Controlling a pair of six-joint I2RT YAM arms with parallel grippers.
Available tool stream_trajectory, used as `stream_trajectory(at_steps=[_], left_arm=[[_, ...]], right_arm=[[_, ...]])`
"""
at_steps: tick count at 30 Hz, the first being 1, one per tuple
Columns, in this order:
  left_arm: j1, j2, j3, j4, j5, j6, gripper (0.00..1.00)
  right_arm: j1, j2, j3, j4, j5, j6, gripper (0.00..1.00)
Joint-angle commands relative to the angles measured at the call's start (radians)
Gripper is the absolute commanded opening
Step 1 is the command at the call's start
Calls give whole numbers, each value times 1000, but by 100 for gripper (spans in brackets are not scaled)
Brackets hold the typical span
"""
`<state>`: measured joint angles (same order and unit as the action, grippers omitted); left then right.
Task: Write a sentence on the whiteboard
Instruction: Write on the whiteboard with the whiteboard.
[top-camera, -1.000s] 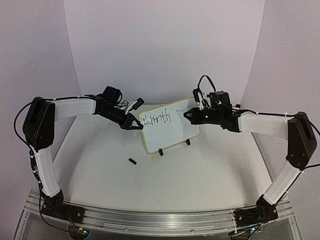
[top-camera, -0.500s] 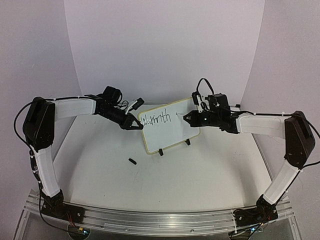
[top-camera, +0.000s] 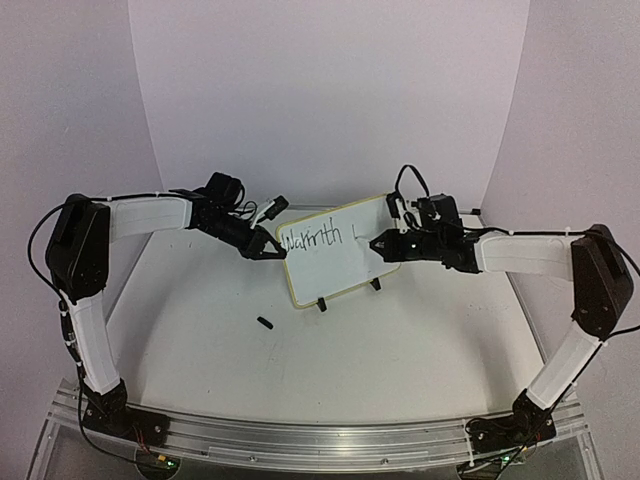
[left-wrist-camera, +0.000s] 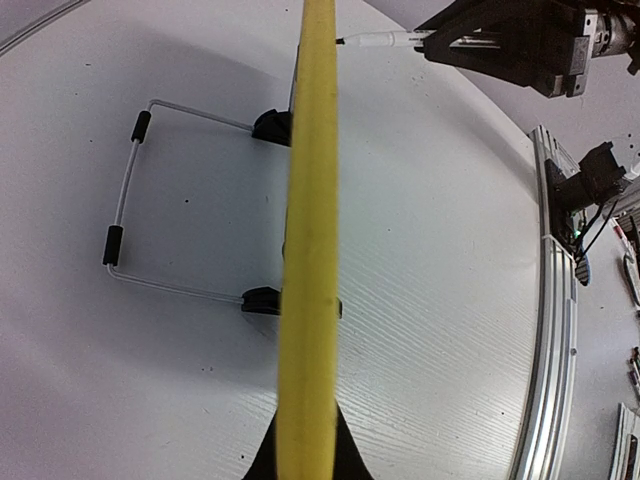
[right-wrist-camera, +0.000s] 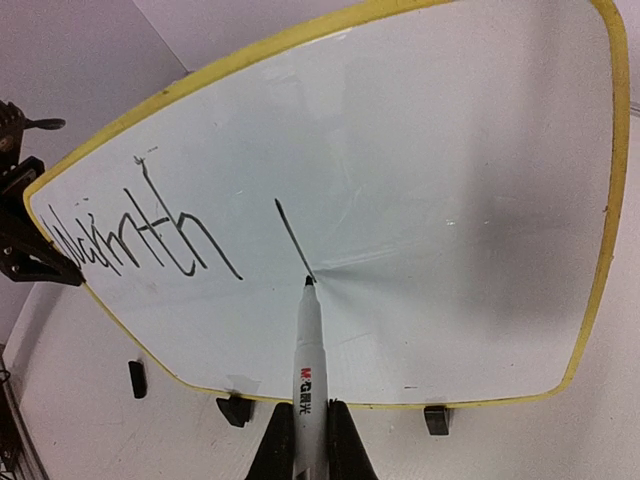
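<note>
The whiteboard (top-camera: 345, 268) stands tilted on its two black clip feet at the back middle of the table. Of the sentence (top-camera: 310, 239), the board shows "Warmth" (right-wrist-camera: 140, 235) and one short slanted stroke (right-wrist-camera: 292, 238) after it. My left gripper (top-camera: 272, 250) is shut on the board's left edge; in the left wrist view the yellow rim (left-wrist-camera: 310, 250) runs edge-on between its jaws (left-wrist-camera: 305, 455). My right gripper (right-wrist-camera: 308, 425) is shut on a white marker (right-wrist-camera: 308, 360). The marker's black tip touches the board at the lower end of the stroke.
A small black cap (top-camera: 264, 322) lies on the table in front of the board's left half. The wire stand (left-wrist-camera: 125, 200) props the board from behind. An aluminium rail (top-camera: 320, 440) runs along the near edge. White walls close in the back and sides.
The right gripper has moved down along the board, and the marker has drawn a short stroke after "Warmth". The left gripper and the board have stayed still.
</note>
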<state>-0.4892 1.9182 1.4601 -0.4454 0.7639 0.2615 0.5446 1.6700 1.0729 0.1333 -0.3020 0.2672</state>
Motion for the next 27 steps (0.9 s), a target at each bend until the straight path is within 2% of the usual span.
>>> stream_trajectory(at_steps=[1,14,27], left_arm=[[-46,56,-9,-119,-49,13,0],[-46,63,-9,-121,-49,15,0],[-47,68,-7,-121,-49,15,0]], right_arm=[[0,-73,17,16,-3,3,0],[-1,4,112,15,-1,-33,0],[-1,50,140,15,1,-34,0]])
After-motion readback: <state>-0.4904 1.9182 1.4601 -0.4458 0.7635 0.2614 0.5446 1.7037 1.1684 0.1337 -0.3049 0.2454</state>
